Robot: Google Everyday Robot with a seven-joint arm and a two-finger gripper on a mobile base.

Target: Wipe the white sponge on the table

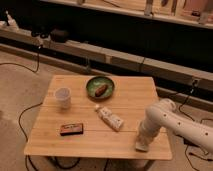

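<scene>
Low at the tabletop's near right corner, pincer presses down on the sponge, seemingly closed on it. Tube lies just left. Cup far left, plate far centre, dark box near left.

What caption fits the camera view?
End effector pressing the white sponge at the table's right front corner.

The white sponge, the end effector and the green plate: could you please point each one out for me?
white sponge (142, 147), camera view, on its pale edge showing below the arm.
end effector (143, 141), camera view, at the arm's tip, pressed down over the sponge.
green plate (90, 86), camera view, on its left rim.
</scene>
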